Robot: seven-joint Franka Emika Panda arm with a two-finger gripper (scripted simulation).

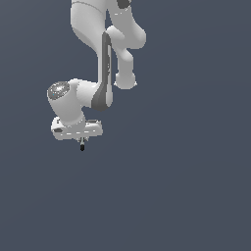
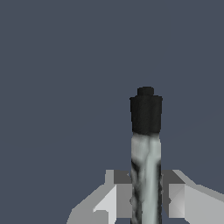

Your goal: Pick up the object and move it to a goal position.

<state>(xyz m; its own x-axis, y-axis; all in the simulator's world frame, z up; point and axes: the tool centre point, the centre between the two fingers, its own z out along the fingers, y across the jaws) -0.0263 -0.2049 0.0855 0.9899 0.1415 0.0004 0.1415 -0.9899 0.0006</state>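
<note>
In the exterior view the white gripper bar (image 1: 77, 129) hangs under the arm's wrist, with a thin pale stem below it ending in a tiny dark speck. In the wrist view the stem turns out to be the object, a pale mottled stick between my grey fingers. Its dark, almost black cap sticks out beyond them, with a small bump on its far end. My gripper (image 2: 146, 131) is shut on the pale stick, with the dark piece at the stick's far end. No goal marker shows in either view.
The white arm (image 1: 105, 44) reaches in from the upper part of the exterior view. Everything behind it is a plain slate-blue background with no edges, surfaces or other objects visible.
</note>
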